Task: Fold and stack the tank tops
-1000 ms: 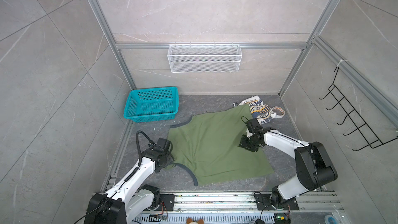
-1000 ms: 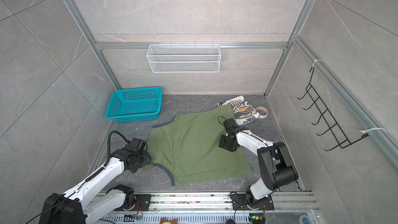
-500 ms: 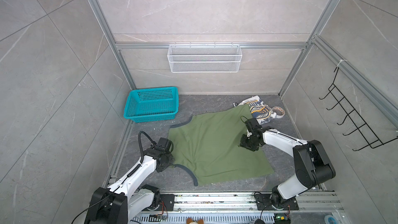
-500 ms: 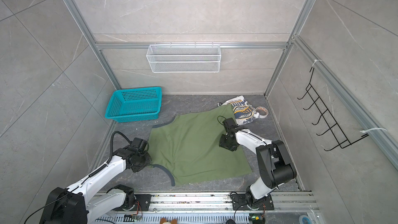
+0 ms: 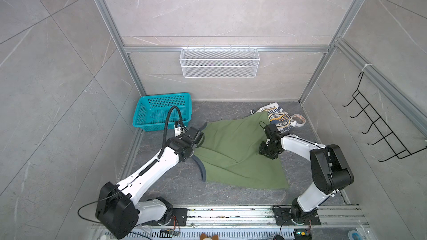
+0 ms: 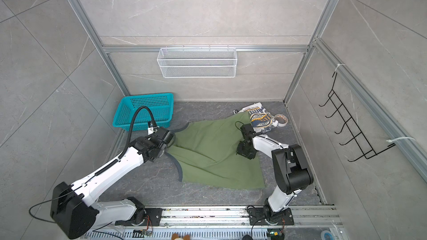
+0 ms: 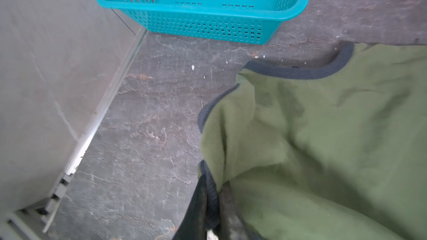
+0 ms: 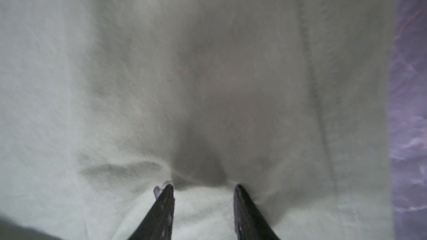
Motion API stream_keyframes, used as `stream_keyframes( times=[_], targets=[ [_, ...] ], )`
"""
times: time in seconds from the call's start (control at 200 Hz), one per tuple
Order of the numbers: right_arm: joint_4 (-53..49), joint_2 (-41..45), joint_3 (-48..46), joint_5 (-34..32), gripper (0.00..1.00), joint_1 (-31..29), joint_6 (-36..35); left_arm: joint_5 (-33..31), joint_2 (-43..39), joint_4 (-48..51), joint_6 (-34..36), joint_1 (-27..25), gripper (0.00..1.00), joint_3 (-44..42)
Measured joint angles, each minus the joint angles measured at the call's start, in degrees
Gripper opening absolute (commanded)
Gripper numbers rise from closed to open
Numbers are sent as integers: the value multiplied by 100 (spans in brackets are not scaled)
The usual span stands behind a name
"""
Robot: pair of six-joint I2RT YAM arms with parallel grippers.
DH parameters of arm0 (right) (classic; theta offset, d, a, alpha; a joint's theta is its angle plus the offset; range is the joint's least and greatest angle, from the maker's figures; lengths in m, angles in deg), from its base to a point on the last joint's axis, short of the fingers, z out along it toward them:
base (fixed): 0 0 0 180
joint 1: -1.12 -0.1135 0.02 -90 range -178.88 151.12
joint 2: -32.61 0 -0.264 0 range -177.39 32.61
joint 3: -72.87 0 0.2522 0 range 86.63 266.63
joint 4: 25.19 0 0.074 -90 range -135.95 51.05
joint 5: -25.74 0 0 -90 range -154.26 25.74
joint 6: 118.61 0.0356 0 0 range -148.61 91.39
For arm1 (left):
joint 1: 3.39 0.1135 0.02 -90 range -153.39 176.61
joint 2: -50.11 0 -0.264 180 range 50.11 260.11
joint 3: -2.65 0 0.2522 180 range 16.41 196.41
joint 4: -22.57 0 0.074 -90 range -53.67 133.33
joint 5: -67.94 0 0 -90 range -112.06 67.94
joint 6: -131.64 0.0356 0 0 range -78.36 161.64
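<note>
The olive green tank top (image 5: 231, 155) (image 6: 208, 158) lies spread on the dark floor, its grey trim curling at its left side. My left gripper (image 5: 197, 143) (image 6: 170, 145) is shut on the grey trim of a shoulder strap (image 7: 209, 176), with the cloth (image 7: 323, 146) bunched and raised there. My right gripper (image 5: 265, 154) (image 6: 243, 153) stands open, its tips (image 8: 203, 187) pressed down into the green cloth (image 8: 138, 65) near that cloth's right edge. The white tank top (image 5: 277, 117) (image 6: 261, 118) lies crumpled at the back right, badge print up, partly under the green one.
A teal basket (image 5: 161, 111) (image 6: 143, 111) (image 7: 203, 12) sits at the back left, close to my left arm. A tape roll (image 5: 298, 120) (image 6: 280, 119) lies beside the white top. A wire shelf (image 5: 219, 65) hangs on the back wall and a black hook rack (image 5: 381, 130) on the right wall.
My left gripper has shut on the green top's grey strap and moved up and back, gathering that side of the cloth. The right gripper has stayed in place.
</note>
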Motion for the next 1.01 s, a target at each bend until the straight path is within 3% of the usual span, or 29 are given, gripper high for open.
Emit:
stream_keyframes(
  times=[0.12,0.235,0.329,0.484,0.719,0.883,0.958,1.008],
  targets=[
    [7,2,0,24,45,39,9,177,133,-33,-153,0,56,-461],
    [50,2,-11,26,45,122,9,704,-387,-149,-289,66,67,-1287],
    [68,2,-13,44,45,155,9,1180,-1130,-219,-306,409,69,-1764],
    [70,2,-11,52,44,164,7,2074,-1891,-570,-251,1576,68,-1954],
    [74,4,-20,74,44,170,7,3060,-1357,-1086,-129,2723,67,-2116],
    [101,24,-42,94,44,175,9,3506,-1027,-1534,-70,2988,67,-2376],
    [114,24,-46,107,44,175,7,3698,-831,-1755,-15,2988,60,-2420],
    [111,24,-46,109,44,177,7,3792,-662,-1904,26,2988,51,-2411]
  ],
)
